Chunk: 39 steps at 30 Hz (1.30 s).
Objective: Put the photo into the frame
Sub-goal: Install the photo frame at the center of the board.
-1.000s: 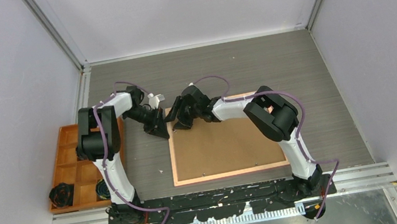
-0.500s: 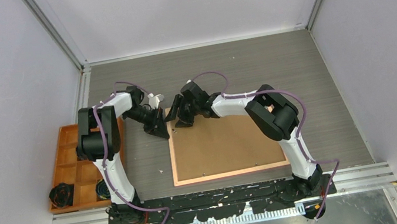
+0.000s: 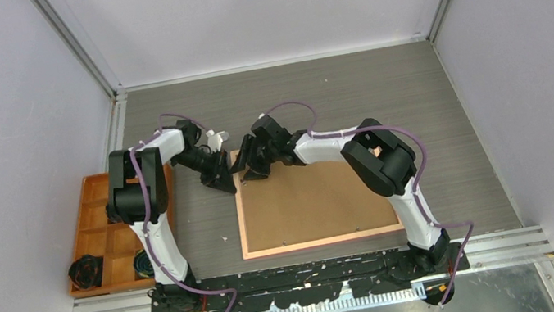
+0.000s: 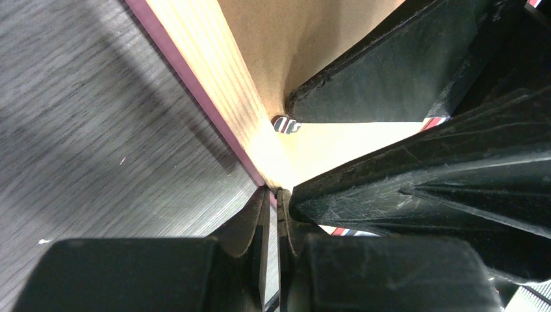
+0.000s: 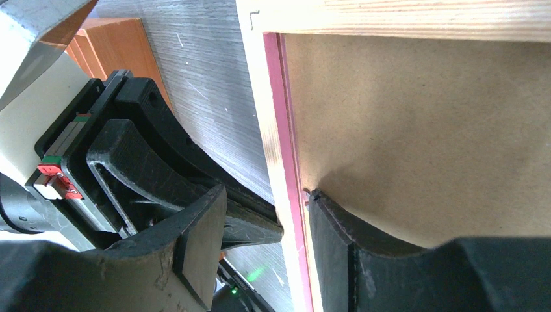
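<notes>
Frame (image 5: 390, 16) corner is being straddled by the parted right gripper (image 5: 266, 195) and, seemingly, steadied by the closed left gripper (image 4: 278, 195)

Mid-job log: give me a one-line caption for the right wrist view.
Open right pincer straddles the frame rail, one finger over the backing board, left pincer close outside.

The left arm (image 3: 139, 197) and right arm (image 3: 378, 161) both fold inward, wrists tipped down, tips nearly meeting. The left pincer (image 3: 224, 184) has its 2 fingers pressed together; the right pincer (image 3: 253, 170) has its 2 fingers spread apart.
</notes>
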{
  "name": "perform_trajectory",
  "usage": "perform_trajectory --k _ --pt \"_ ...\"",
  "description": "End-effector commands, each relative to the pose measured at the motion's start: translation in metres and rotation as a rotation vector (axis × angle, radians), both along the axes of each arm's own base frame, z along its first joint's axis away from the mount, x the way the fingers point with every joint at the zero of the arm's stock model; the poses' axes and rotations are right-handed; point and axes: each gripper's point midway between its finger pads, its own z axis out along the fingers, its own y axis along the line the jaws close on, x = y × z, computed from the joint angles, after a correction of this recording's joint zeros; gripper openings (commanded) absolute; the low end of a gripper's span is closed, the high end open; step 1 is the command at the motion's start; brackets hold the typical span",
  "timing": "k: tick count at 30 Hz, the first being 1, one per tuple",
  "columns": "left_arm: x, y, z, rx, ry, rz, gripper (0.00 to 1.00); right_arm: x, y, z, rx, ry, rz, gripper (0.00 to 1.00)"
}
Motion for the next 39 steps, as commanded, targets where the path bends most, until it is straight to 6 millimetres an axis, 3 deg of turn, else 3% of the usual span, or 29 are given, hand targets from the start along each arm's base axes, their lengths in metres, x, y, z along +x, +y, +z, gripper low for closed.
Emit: perform_trajectory --k 1,28,35,39 --pt "0.002 0.011 -0.010 0.079 -0.057 -0.034 0.08 -0.011 0.014 0.011 0.034 -0.011 0.053 0.55" --pt "0.003 0.011 -0.008 0.073 -0.058 -0.036 0.08 -0.024 0.026 0.012 0.054 0.036 0.178 0.53" --pt "0.003 0.011 -0.006 0.074 -0.062 -0.037 0.07 0.002 0.011 0.029 0.036 -0.022 0.154 0.54" --pt "0.003 0.010 -0.005 0.072 -0.062 -0.036 0.07 0.009 0.005 0.025 0.022 -0.020 0.144 0.54"
